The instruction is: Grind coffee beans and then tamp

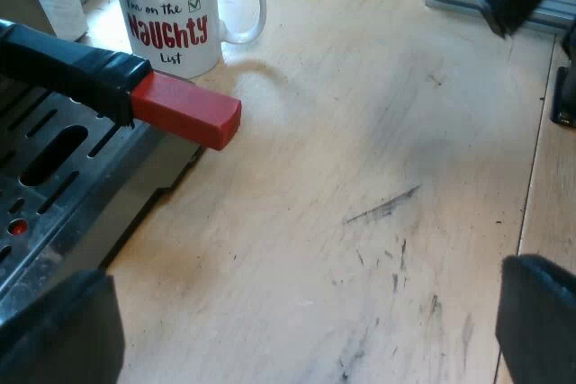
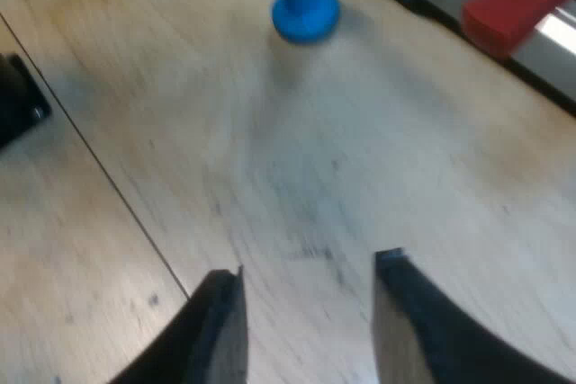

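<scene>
You can read one printed message, and it stands on the side of the white mug [image 1: 171,15] that sits on the surface [image 1: 378,177]. The top line says "I'm on the" in black handwritten script, followed by a small square box with a green tick in it. Beneath that comes "NAUGHTY" in large red capitals. The last line, again in black script, says "List", set under the middle of the red word.
</scene>
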Tool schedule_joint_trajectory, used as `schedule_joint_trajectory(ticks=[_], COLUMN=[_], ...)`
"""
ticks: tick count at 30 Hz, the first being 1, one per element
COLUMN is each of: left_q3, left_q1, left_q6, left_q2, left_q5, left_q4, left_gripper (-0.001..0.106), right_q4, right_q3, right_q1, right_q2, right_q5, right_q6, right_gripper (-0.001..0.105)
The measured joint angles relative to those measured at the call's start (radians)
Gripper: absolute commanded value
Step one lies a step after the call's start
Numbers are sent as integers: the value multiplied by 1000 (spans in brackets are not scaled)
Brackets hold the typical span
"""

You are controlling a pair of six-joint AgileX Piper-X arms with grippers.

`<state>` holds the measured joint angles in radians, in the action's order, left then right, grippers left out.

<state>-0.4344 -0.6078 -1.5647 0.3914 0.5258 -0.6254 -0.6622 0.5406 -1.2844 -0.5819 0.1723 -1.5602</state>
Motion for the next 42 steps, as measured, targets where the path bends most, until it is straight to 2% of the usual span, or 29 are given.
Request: schedule_joint_trajectory(ticks=[2, 7, 9, 13, 19, 22, 24, 28, 37, 42], left_q3=[0, 0, 0, 0, 0, 0, 0, 0, 0, 0], left_q1=[0, 0, 0, 0, 0, 0, 0, 0, 0, 0], left_q6=[0, 0, 0, 0, 0, 0, 0, 0, 0, 0], left_q2=[0, 0, 0, 0, 0, 0, 0, 0, 0, 0], left_q5=[0, 0, 0, 6, 28, 28, 28, 28, 28, 28], left_q4=[0, 0, 0, 0, 0, 0, 0, 0, 0, 0], left_gripper=[85, 85, 85, 85, 82, 71, 68, 67, 67, 67], right_q4=[49, 169, 209, 297, 425, 502, 552, 641, 790, 806], right_q3=[-24, -103, -125, -140, -140, -140, -140, -140, -140, -140], right_q1=[-45, -190, -232, -317, -349, -349, -349, -349, -349, -349], right_q2=[0, 0, 0, -40, -193, -268, -315, -413, -561, -598], right_q5=[48, 280, 351, 505, 625, 693, 740, 807, 940, 966], right_q6=[31, 159, 189, 199, 216, 215, 226, 257, 259, 259], right_gripper=[22, 21, 21, 21, 21, 21, 21, 21, 21, 21])
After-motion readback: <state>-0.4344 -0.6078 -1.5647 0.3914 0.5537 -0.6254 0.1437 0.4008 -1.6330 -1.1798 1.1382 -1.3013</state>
